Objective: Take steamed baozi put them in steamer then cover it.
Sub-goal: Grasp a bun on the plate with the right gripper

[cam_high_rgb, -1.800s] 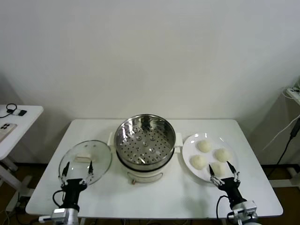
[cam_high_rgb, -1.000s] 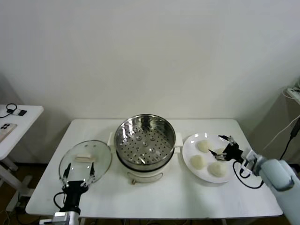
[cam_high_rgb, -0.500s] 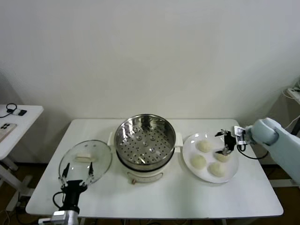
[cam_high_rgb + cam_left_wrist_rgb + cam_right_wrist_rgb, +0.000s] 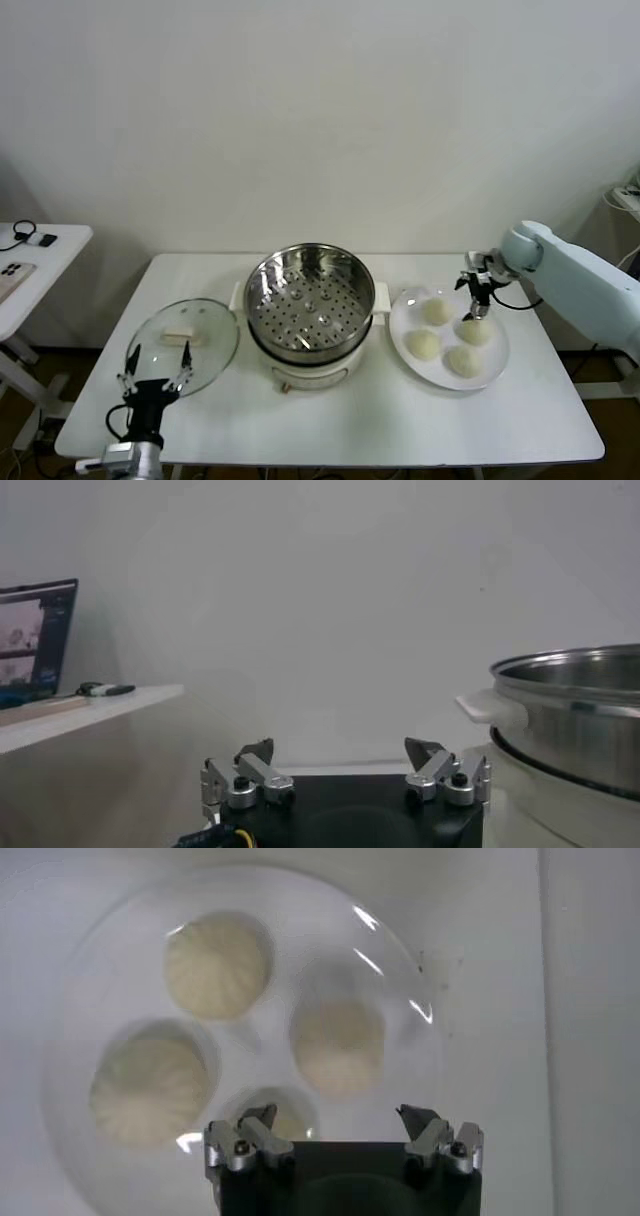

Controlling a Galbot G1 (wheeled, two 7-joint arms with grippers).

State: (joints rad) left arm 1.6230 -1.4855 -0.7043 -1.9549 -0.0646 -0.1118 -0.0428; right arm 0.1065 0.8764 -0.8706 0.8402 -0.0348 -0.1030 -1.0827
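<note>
— Steel steamer (image 4: 309, 303) mid-table, glass lid (image 4: 183, 345) to its left; where's the baozi (image 4: 474, 331)?
— On the white plate (image 4: 402, 318); right gripper (image 4: 477, 292) hovers above, jaws wide. Left gripper (image 4: 153, 385), spread, near the lid.

Over the plate (image 4: 494, 372): the right gripper (image 4: 478, 292) is hanging with fingers spread above the four steamed baozi (image 4: 338, 1044), nothing lying between them.
Plate to steamer (image 4: 310, 303): the steamer's raised steel rim and side handle (image 4: 381, 298) are standing in the way.
Steamer mouth: lying uncovered from above.
Left side: the glass lid (image 4: 183, 344) is occupying the table (image 4: 360, 425) beside the steamer; the left gripper (image 4: 152, 379) is sitting spread at the near edge.
</note>
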